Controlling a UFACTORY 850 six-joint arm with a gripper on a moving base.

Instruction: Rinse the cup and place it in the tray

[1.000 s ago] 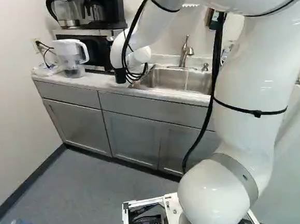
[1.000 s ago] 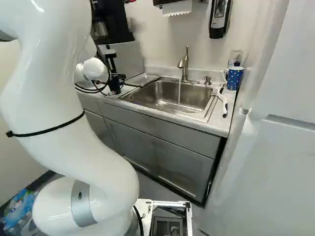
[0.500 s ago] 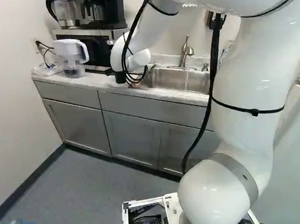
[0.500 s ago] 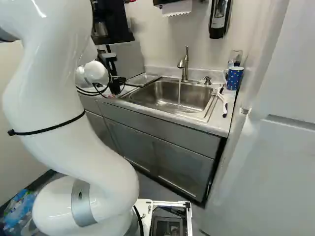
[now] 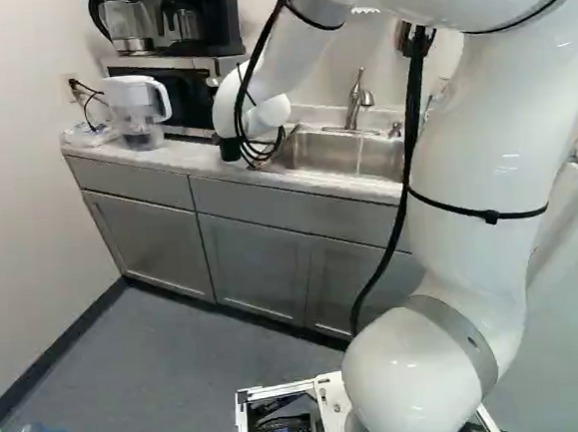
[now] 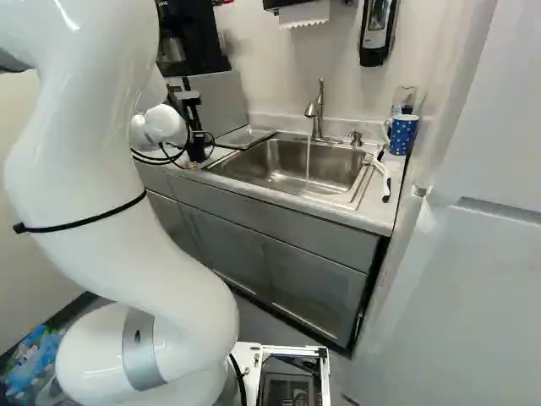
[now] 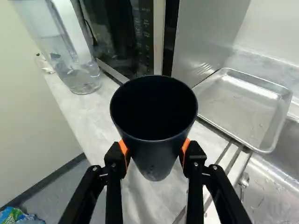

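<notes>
In the right base view my gripper (image 6: 199, 145) is low over the counter, left of the sink. The wrist view shows the gripper (image 7: 155, 151) shut on a dark cup (image 7: 156, 158), an orange pad against either side. The cup is upright, mouth towards the camera; its inside looks black. Beside it lies the shallow metal tray (image 7: 238, 105), with nothing in it, next to the sink (image 6: 279, 173). Water runs in a thin stream from the faucet (image 6: 315, 110) into the basin.
A water pitcher (image 7: 74, 60) and the microwave (image 7: 121, 37) stand beyond the cup. A blue dotted mug (image 6: 402, 134) and a white-handled brush (image 6: 382, 176) are right of the sink. A spoon (image 7: 244, 181) lies by the sink's edge.
Over the last second the arm has shifted only slightly at the wrist, and the black gripper parts have moved a little in the right base view. The base has stayed put.
</notes>
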